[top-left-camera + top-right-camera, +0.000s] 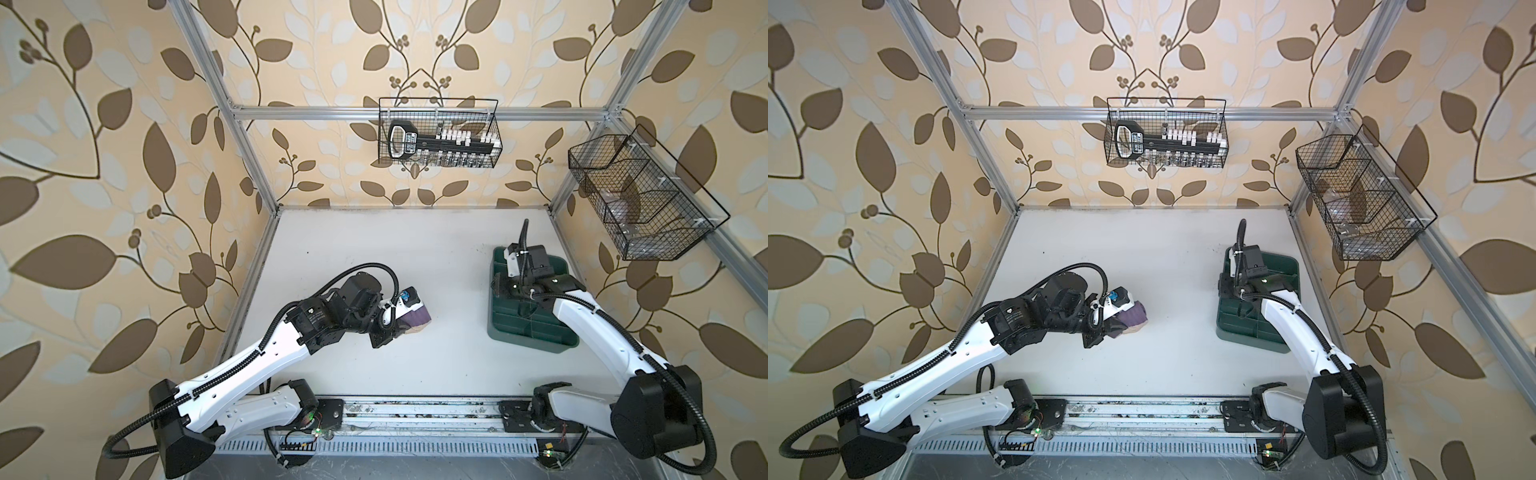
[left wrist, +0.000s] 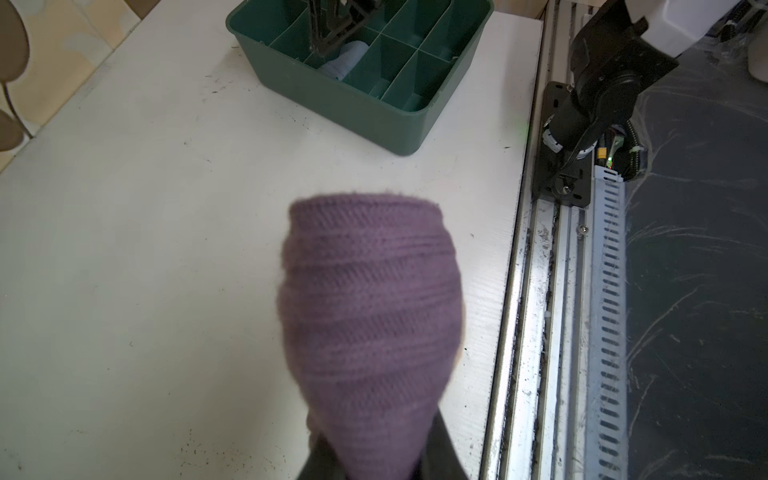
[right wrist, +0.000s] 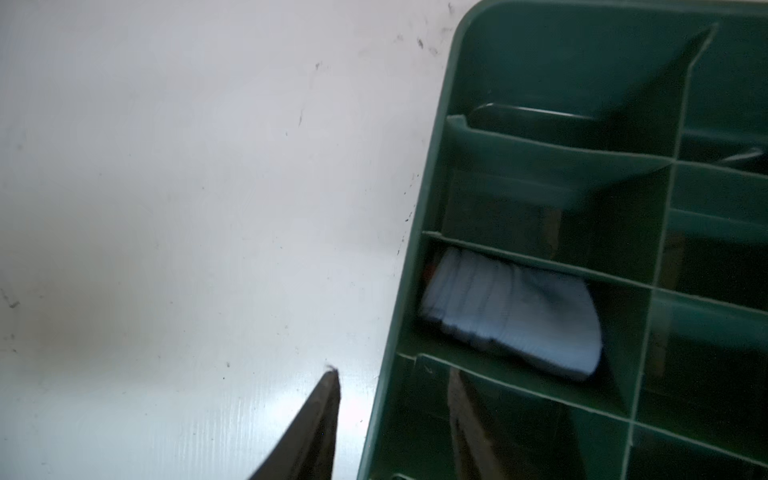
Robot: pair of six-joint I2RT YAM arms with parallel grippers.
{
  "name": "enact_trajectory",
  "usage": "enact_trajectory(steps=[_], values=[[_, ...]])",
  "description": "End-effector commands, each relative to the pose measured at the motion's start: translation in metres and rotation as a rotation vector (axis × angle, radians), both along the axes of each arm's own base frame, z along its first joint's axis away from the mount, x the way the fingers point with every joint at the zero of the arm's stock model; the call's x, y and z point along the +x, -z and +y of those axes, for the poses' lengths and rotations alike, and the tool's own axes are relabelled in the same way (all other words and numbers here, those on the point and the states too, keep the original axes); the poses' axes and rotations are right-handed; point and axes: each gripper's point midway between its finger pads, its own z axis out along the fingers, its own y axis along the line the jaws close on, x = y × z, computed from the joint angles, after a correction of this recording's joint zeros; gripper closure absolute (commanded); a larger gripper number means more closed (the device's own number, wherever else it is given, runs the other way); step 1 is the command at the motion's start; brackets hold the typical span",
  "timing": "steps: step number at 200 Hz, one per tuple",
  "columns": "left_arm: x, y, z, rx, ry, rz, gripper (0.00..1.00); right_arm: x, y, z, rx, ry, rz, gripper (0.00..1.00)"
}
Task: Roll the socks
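A rolled purple sock (image 1: 417, 318) (image 1: 1136, 316) hangs well above the white table (image 1: 374, 257), left of the middle, with my left gripper (image 1: 401, 326) (image 2: 374, 457) shut on it. In the left wrist view the purple sock (image 2: 370, 311) hides most of the fingers (image 2: 442, 451). A light blue sock (image 3: 511, 307) (image 2: 349, 62) lies in a compartment of the green divided tray (image 1: 532, 345) (image 1: 1250, 343) (image 3: 399, 332) at the right. My right gripper (image 1: 503, 291) (image 1: 1225, 286) (image 3: 395, 386) hovers open over the tray's left wall with nothing between its fingers, one finger outside the wall and one inside.
A wire basket (image 1: 438, 133) with a black tool hangs on the back wall. Another wire basket (image 1: 640, 199) hangs on the right wall. The arms' base rail (image 1: 415, 411) runs along the table's front edge. Aluminium frame posts (image 1: 253, 166) stand at the table's back corners.
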Motion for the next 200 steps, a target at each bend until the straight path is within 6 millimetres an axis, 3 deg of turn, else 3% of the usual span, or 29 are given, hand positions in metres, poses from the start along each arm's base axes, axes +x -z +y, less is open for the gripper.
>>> enact_trajectory(steps=[1, 24, 72, 110, 130, 156, 200], values=[[-0.004, -0.014, -0.002, -0.065, 0.012, -0.010, 1.00, -0.011, 0.022, -0.002, -0.095, 0.032, 0.068, 0.58], [-0.004, -0.018, 0.000, -0.072, 0.005, -0.018, 1.00, -0.009, 0.032, -0.001, -0.146, 0.053, 0.080, 0.63], [-0.005, -0.021, 0.004, -0.084, -0.005, -0.036, 1.00, -0.007, 0.043, -0.005, -0.233, 0.096, 0.075, 0.63], [-0.002, -0.033, 0.008, -0.089, -0.038, -0.055, 1.00, -0.008, 0.053, 0.023, -0.205, 0.065, 0.073, 0.87], [0.000, -0.046, 0.015, -0.095, -0.074, -0.080, 1.00, -0.007, 0.054, 0.049, -0.166, 0.036, 0.060, 0.97], [-0.002, -0.066, 0.023, -0.132, -0.102, -0.124, 1.00, 0.002, 0.052, 0.095, -0.106, 0.003, 0.029, 1.00], [-0.006, -0.082, 0.040, -0.132, -0.140, -0.166, 1.00, 0.028, 0.044, 0.206, 0.055, -0.031, -0.015, 1.00]])
